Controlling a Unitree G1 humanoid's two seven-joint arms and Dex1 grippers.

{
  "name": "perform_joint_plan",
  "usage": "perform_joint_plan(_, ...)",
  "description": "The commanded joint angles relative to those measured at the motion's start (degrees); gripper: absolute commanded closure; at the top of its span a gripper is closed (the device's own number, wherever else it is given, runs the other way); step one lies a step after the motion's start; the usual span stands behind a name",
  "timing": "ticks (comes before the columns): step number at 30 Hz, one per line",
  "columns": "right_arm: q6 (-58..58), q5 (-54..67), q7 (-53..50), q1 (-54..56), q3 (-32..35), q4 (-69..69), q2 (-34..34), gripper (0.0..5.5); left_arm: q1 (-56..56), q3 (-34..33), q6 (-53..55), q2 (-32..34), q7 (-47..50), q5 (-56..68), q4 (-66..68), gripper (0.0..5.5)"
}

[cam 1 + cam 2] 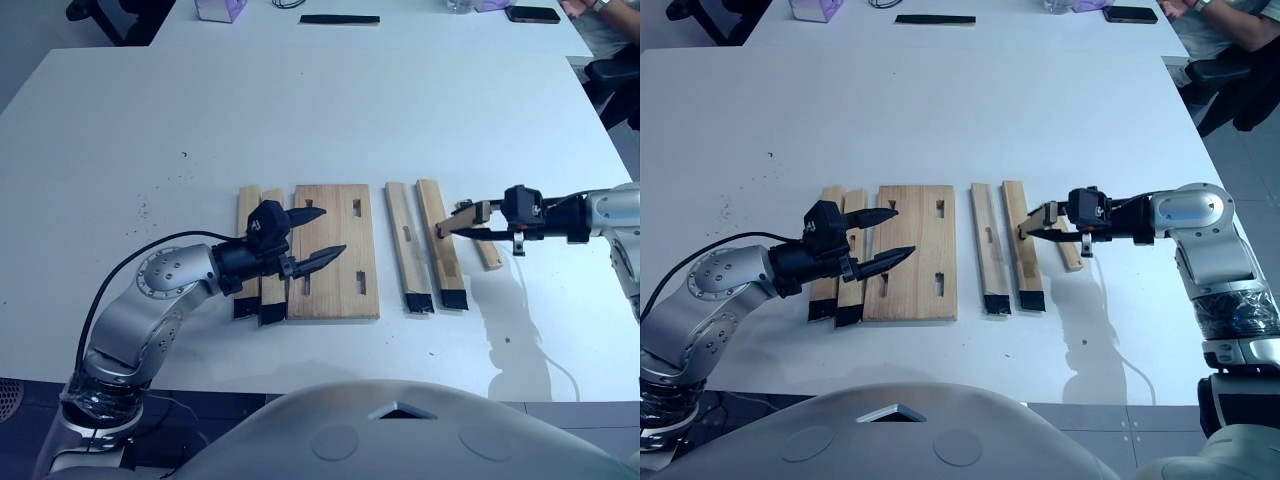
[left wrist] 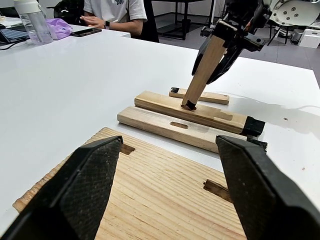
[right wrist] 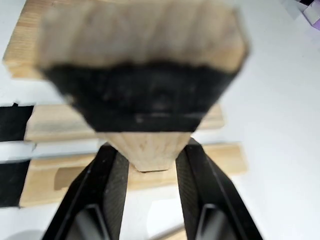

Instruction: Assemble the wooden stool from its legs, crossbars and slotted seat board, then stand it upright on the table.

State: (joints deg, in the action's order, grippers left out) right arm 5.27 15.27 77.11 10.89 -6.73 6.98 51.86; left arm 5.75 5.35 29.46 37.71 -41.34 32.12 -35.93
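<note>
1. On the white table (image 1: 300,120) the stool lies in loose parts, none of them joined or standing.
2. We see the seat board (image 1: 340,300) flat near the front edge, its slots facing up.
3. Just beside the board on our left lies the left pair of legs (image 1: 248,212), side by side, black ends toward us.
4. To the board's right lie two more legs, apart from it: the inner leg (image 1: 402,247) and the outer leg (image 1: 443,262), parallel and close together, each with a slot on its upper face.
5. Our left gripper (image 1: 332,230) hovers over the left part of the seat board, fingers spread wide and holding nothing.
6. Our right gripper (image 1: 1048,222) is clamped on a crossbar (image 2: 206,65), one finger (image 3: 117,185) on each side of the wood.
7. That crossbar is tilted, its upper end in the gripper and its lower black-tipped end touching the outer leg at the slot; we cannot tell whether it is seated inside.
8. A second crossbar (image 1: 487,252) lies flat on the table just beyond the outer leg, under the right gripper.
9. Far across the table lie a black strip (image 1: 339,19) and a phone (image 1: 532,14).
</note>
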Motion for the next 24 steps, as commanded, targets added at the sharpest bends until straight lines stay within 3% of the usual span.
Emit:
perform_joint_plan(1, -2.57, -0.41, 2.80, -3.15, -1.40, -0.61, 1.37, 4.21, -0.05, 0.59, 0.84, 0.36, -0.48, -0.31, -0.59, 2.03)
perform_joint_plan(10, -15.76, 0.34, 9.79, 2.18, -8.10, 2.63, 0.29, 4.21, -0.45, 1.27, 1.48, 0.17, -0.67, -0.12, -0.84, 2.03)
perform_joint_plan(16, -11.76, -4.81, 9.83, 1.39, -13.56, 8.51, -1.41, 4.21, -1.16, 1.72, 1.87, 0.54, -1.69, -0.02, -0.56, 2.03)
perform_joint_plan(24, -9.16, -2.84, 8.62, -3.19, -12.87, 7.92, 0.44, 4.21, -0.23, 2.12, 1.25, 1.09, -2.14, -1.37, -0.73, 2.03)
